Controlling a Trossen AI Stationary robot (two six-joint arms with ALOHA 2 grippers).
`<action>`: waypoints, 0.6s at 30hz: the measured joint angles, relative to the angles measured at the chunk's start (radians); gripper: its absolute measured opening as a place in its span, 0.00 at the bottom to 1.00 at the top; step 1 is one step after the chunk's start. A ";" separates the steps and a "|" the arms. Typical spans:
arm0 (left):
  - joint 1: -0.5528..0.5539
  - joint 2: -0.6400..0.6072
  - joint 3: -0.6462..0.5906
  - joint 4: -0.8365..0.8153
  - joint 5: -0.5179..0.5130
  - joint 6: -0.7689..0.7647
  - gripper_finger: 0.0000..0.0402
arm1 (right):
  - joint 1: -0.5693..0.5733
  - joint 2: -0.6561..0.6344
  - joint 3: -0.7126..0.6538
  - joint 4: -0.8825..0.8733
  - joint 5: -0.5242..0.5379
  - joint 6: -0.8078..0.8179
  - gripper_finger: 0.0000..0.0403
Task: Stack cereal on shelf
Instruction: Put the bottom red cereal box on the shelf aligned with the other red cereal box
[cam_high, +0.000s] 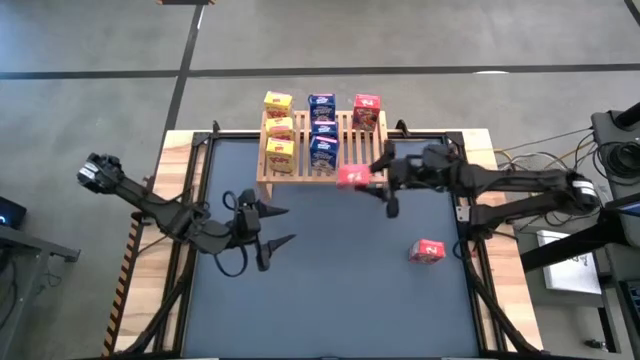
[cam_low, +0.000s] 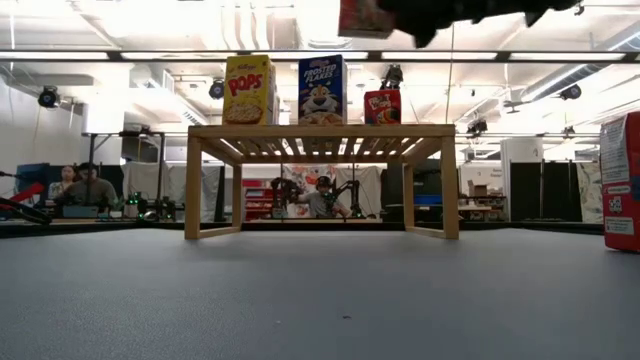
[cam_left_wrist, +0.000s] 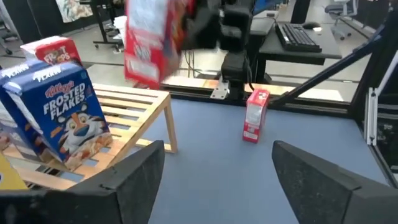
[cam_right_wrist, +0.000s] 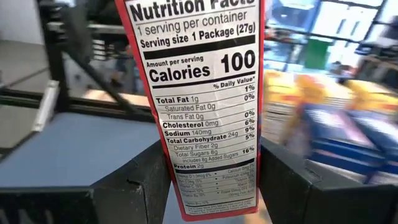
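Right gripper jaws clamped on small red cardboard cereal box, raised at light slatted wooden shelf front edge. Left gripper, jaws apart, empty, over bare dark table before shelf.

Robotics lab: workstations, robot rigs

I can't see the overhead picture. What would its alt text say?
Seen from above, the right pincer holds a red cereal box at the front edge of a slatted wooden shelf carrying yellow, blue and red boxes. The left pincer waits open over the dark table, where another red box stands.
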 joint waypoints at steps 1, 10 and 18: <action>-0.002 -0.008 -0.014 0.004 0.000 0.000 0.70 | -0.022 -0.028 -0.003 -0.023 0.000 -0.001 0.48; -0.013 -0.119 -0.213 0.234 0.005 0.025 0.69 | -0.290 -0.127 -0.031 -0.140 -0.119 0.000 0.48; -0.044 -0.195 -0.408 0.706 0.193 0.153 0.69 | -0.523 -0.100 -0.079 -0.093 -0.446 -0.037 0.48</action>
